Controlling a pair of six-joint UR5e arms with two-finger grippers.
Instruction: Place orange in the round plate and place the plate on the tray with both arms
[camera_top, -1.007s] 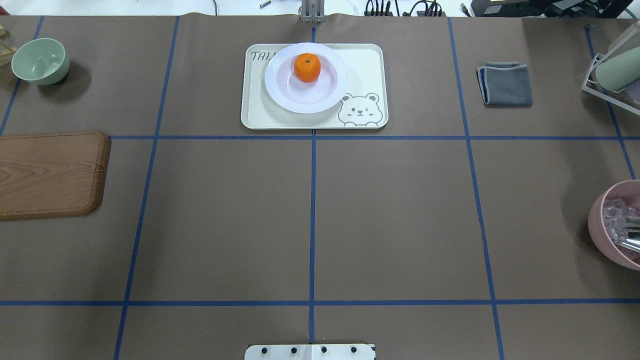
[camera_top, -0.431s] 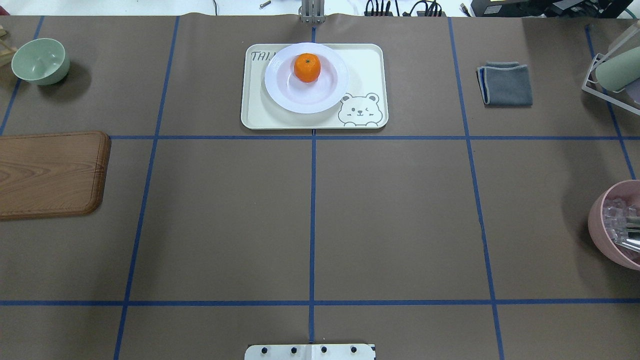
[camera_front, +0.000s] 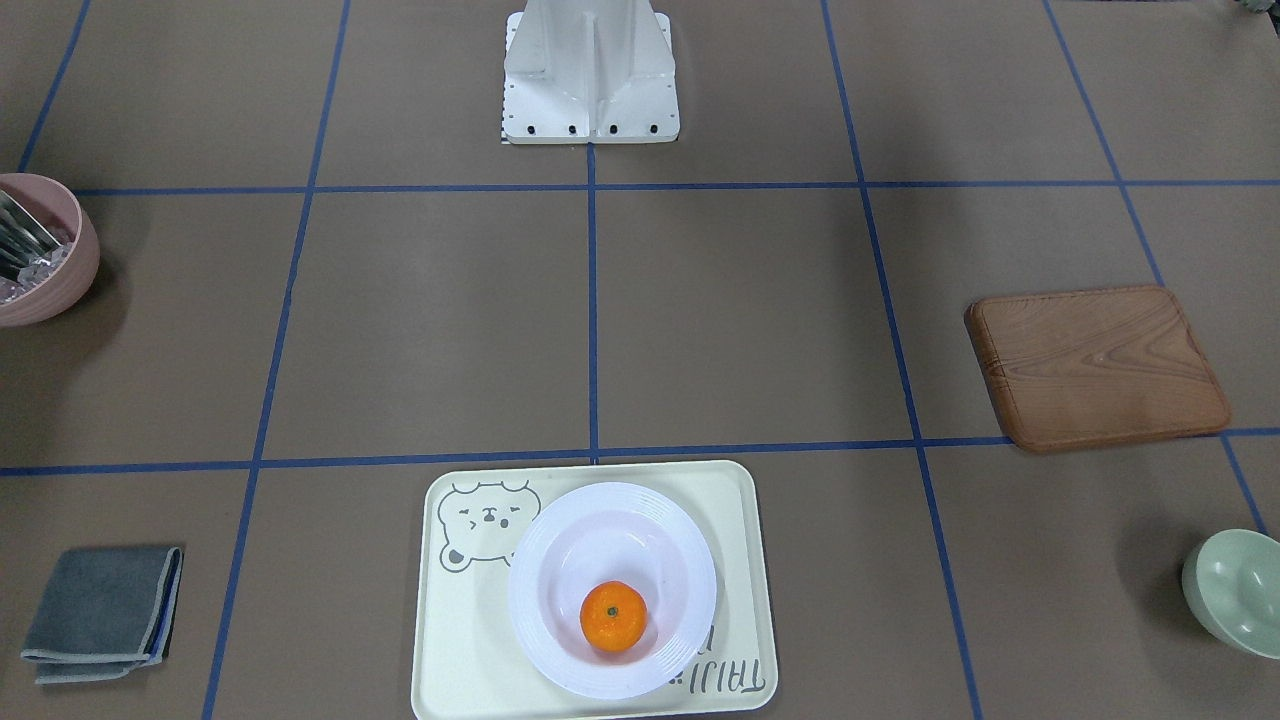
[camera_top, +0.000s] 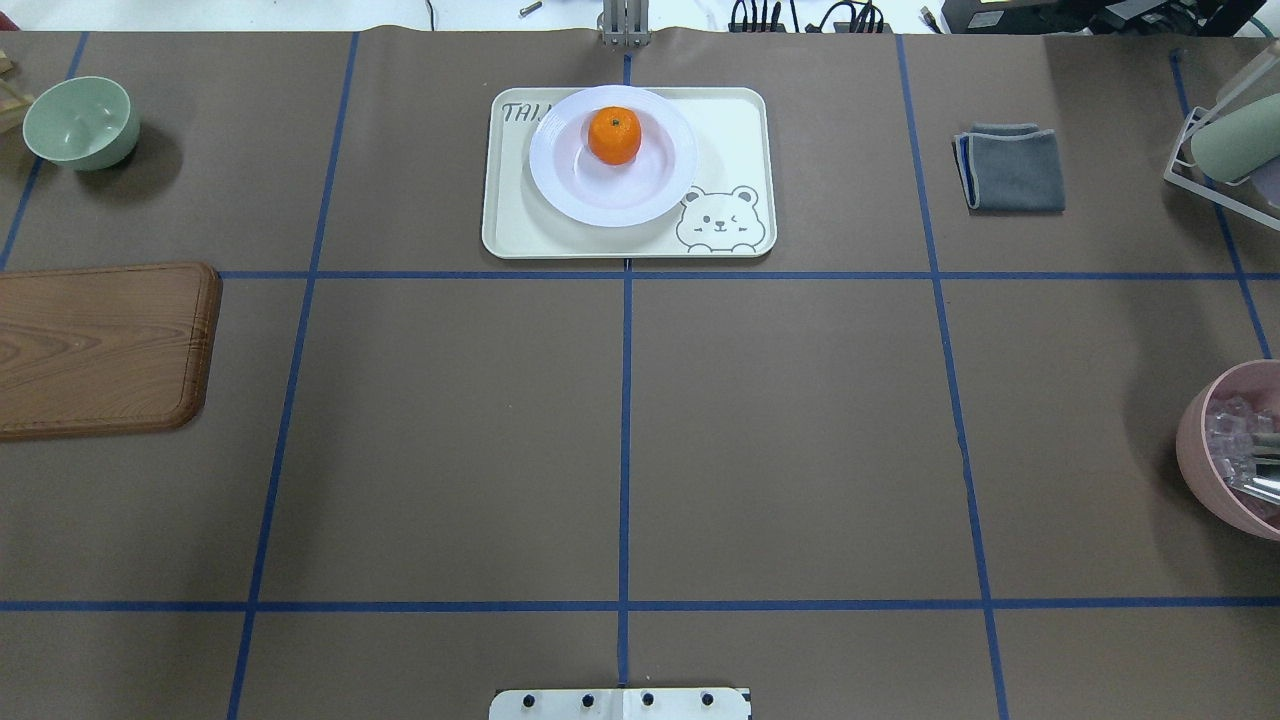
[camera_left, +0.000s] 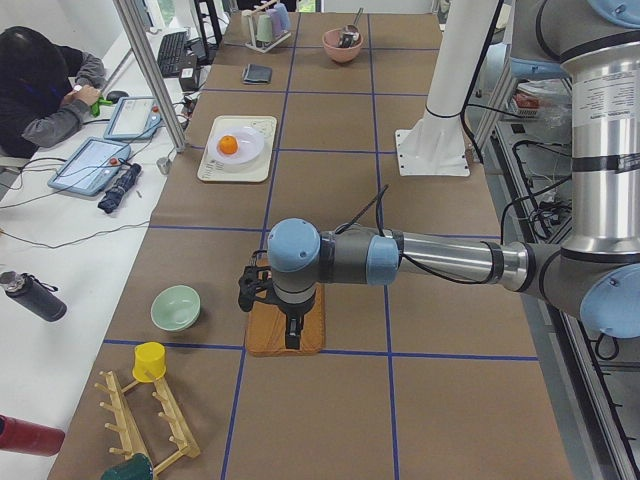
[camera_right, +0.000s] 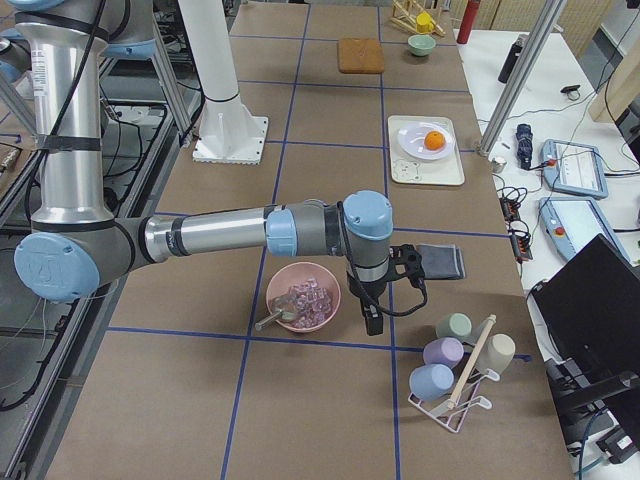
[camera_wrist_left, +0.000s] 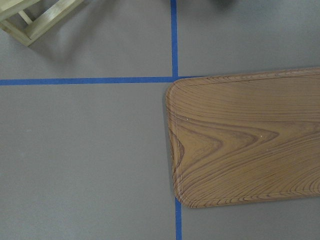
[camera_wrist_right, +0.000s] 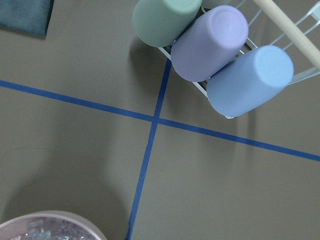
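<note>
the orange (camera_top: 614, 136) sits in the white plate (camera_top: 640, 200), a little toward the far side of it. the plate rests flat on the tray (camera_top: 520, 228), over its far left part, and hides some of the grey letters. a bear drawing (camera_top: 718, 220) shows at the tray's near right corner, just beside the plate. the tray lies at the far middle of the brown desk (camera_top: 790, 430). the left arm (camera_left: 440, 260) reaches over the left side of the desk, and the left claw (camera_left: 291, 340) hangs point down over the wooden board (camera_top: 100, 345). it shows only from the side, so i cannot tell if it is apart or together. the right arm (camera_right: 215, 233) reaches over the right side, and the right claw (camera_right: 373, 321) hangs point down just beside the pink bowl (camera_right: 303, 297), near the rack of cups (camera_right: 455, 365). i cannot tell if that one is apart or together either. both claws are well apart from the tray. a green bowl (camera_top: 80, 122) stands far left and a grey cloth (camera_top: 1012, 168) lies far right.
</note>
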